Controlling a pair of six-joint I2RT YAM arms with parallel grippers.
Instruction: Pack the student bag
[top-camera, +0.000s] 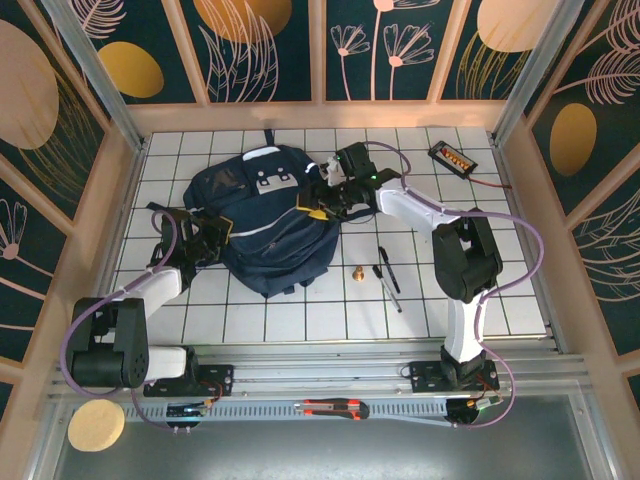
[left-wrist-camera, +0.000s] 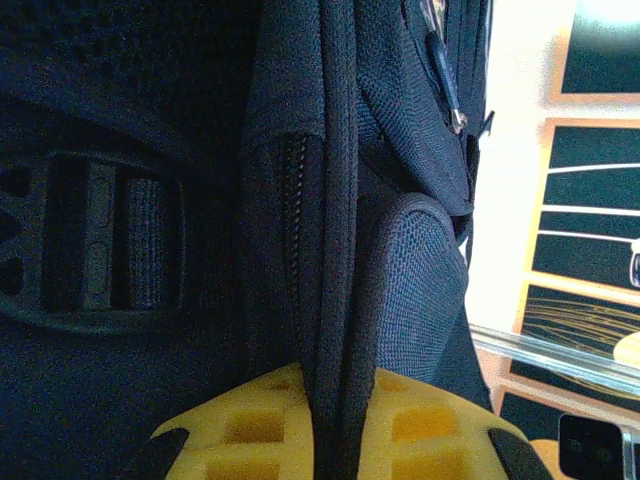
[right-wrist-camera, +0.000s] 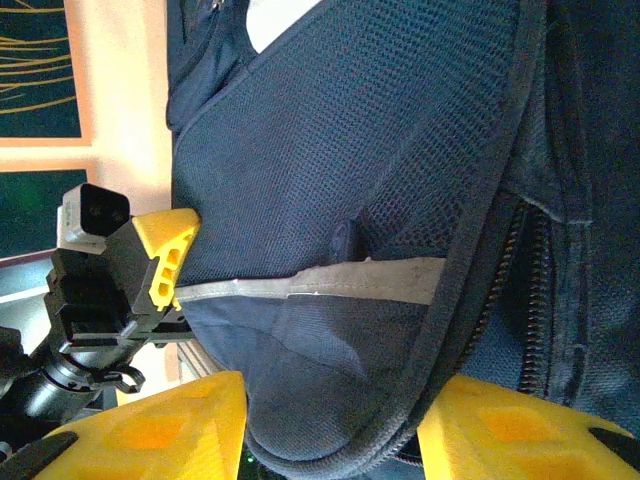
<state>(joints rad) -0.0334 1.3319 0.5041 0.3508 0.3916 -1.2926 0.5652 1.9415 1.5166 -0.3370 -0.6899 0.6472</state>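
Lying at the bottom edge, on the rail: a utility knife (top-camera: 335, 408). Right of centre are two pens (top-camera: 388, 275) and a small brass piece (top-camera: 357, 272). Centre-left is the student bag (top-camera: 265, 225), flat on the tiles. The left gripper (top-camera: 200, 236) is pinched on its left-side seam, and the right gripper (top-camera: 322, 205) is part open around a fabric fold at its right edge. Upper right is a small black device (top-camera: 451, 156).
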